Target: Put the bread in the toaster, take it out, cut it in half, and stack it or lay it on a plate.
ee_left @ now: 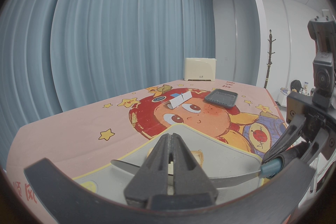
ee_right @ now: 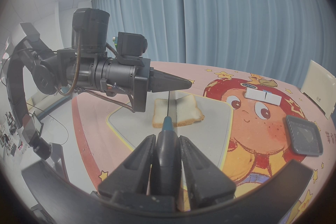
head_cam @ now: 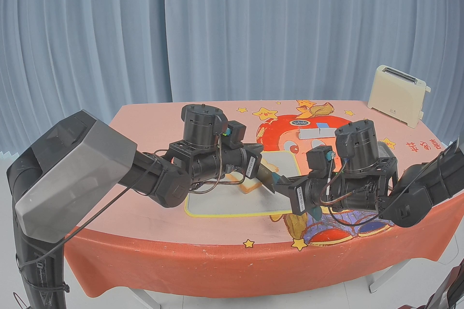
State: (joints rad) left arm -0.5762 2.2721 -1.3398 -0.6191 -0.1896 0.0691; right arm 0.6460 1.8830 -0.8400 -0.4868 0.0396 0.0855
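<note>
A slice of bread (ee_right: 185,112) lies flat on the white cutting board (ee_right: 210,126) near the table's front. My right gripper (ee_right: 167,138) is shut on a knife (ee_right: 167,125) by its teal handle. The thin blade stands edge-down across the middle of the slice. My left gripper (ee_right: 187,84) is shut with nothing in it, its tip just over the bread's far side; whether it touches is unclear. In the head view both grippers (head_cam: 265,179) (head_cam: 285,187) meet over the bread (head_cam: 249,185). The blade (ee_left: 234,178) crosses behind the left fingers (ee_left: 159,154).
A cream toaster (head_cam: 397,95) stands at the table's far right corner. A dark square plate (ee_right: 303,135) lies right of the board. A small white and blue block (head_cam: 316,132) sits behind the board. The table's front edge is close to the board.
</note>
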